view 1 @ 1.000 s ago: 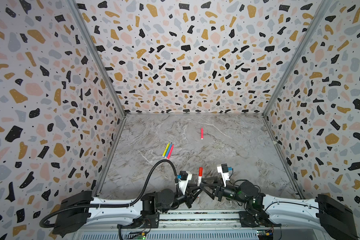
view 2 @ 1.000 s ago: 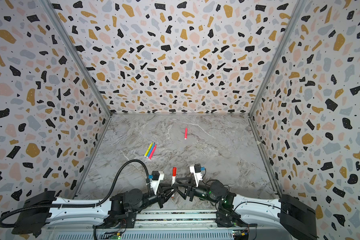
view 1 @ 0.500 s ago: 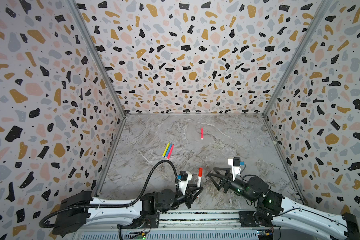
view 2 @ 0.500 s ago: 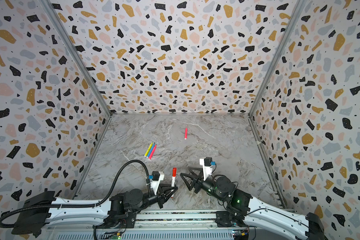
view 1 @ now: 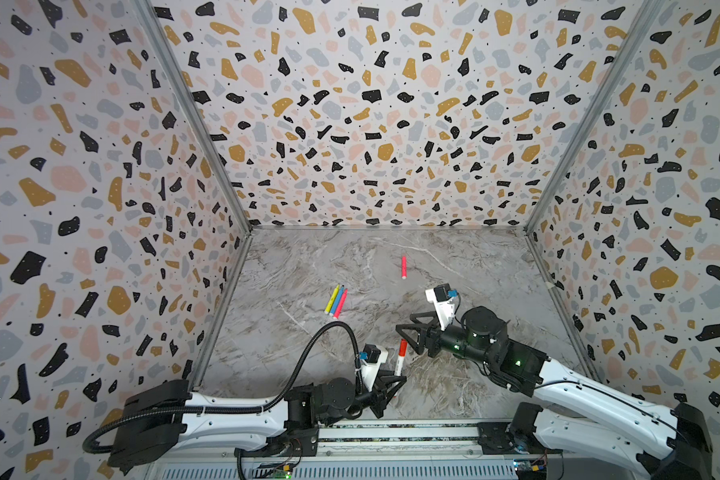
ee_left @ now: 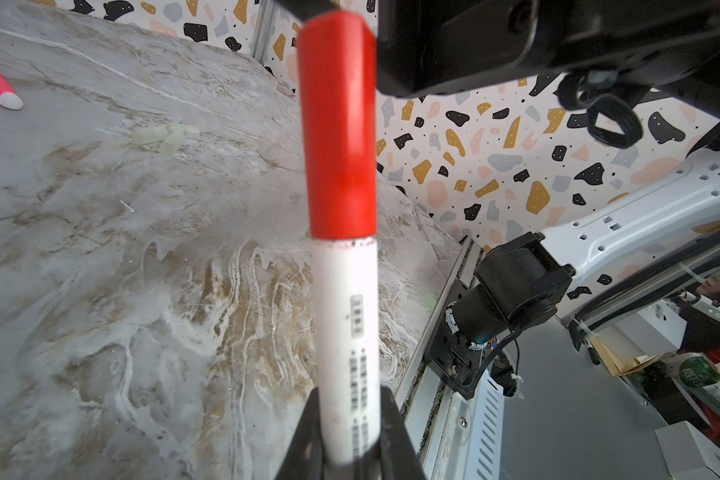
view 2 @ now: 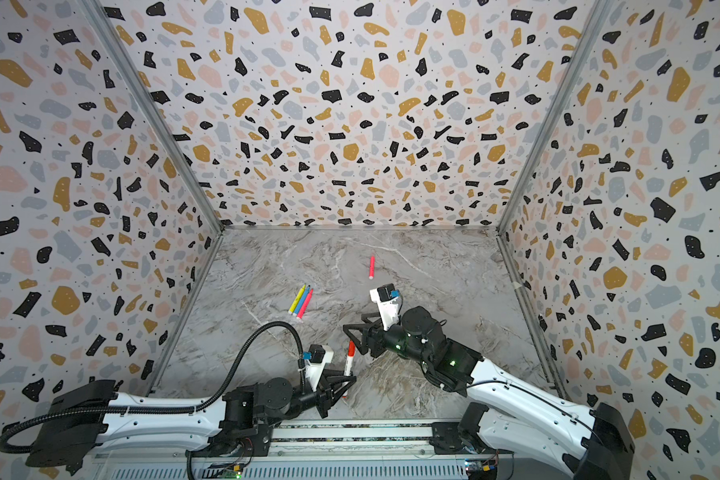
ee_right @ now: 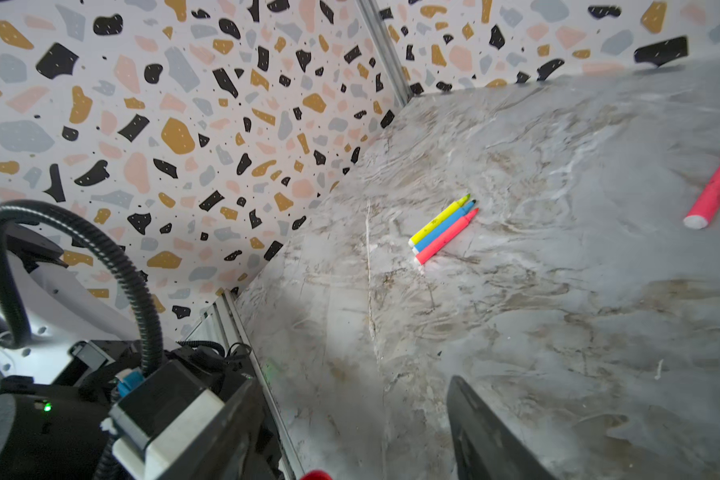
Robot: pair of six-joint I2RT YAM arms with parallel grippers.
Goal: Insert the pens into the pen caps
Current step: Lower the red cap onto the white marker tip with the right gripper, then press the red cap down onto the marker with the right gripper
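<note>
Red tubular cap (ee_left: 337, 124) on smooth white pen (ee_left: 346, 316)

I count five pens: one yellow pen (view 1: 331, 299), one blue pen (view 1: 336, 301), one pink pen (view 1: 341, 304) beside them, a second pink pen (view 1: 403, 267) off alone, and one white pen (view 1: 398, 365). I see one red cap (view 1: 402, 348), seated on that white pen. The pale see-through caps (ee_left: 148, 134) look like two, but they are too blurred to confirm.

The left pincer (ee_left: 347, 401) hides the lower end of the white pen (ee_left: 346, 316).
</note>
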